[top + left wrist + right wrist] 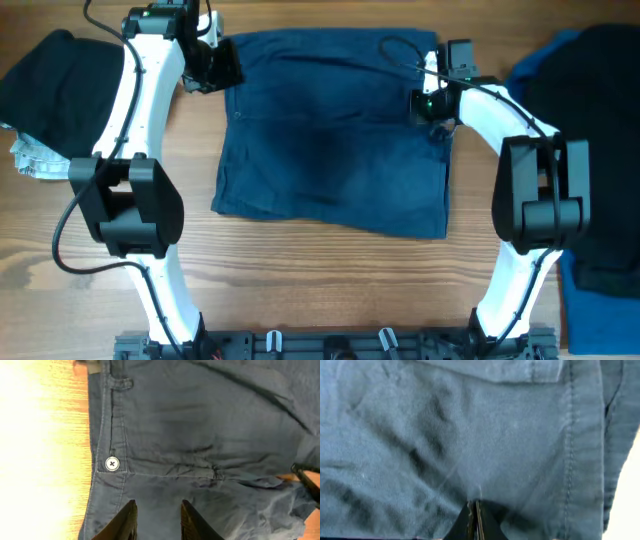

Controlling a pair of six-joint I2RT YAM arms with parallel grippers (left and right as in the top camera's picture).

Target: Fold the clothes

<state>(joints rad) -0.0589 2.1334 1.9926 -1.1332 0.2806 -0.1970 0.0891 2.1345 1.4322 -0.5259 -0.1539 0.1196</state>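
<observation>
Black fingers of the left hand stand apart in the left wrist view, with creased cloth showing in the gap between them. The hand is open and holds nothing. Just beyond the tips lies the navy garment, with a stitched band running down its edge, a white button on that band and a belt loop farther along. Past the band is the pale wood of the bench, washed out by glare. Some of this detail shows from overhead, where the left hand is a dark shape at the garment's far left corner.

The right hand has its fingers pressed together in its own view, the tips down on the fabric with faint creases running toward them. Whether a pinch of cloth is caught there cannot be told. Around it the navy garment shows a double-stitched seam and a folded flap. From overhead the right hand sits on the garment's right edge, near the far corner.

Only the overhead view gives the whole layout. The navy garment lies spread roughly flat in the middle of the bench, between the two arms. A thin cable loops over its far edge. A black heap sits at the far left with a pale grey-white piece beside it. On the right, a black piece rests on royal blue cloth.
</observation>
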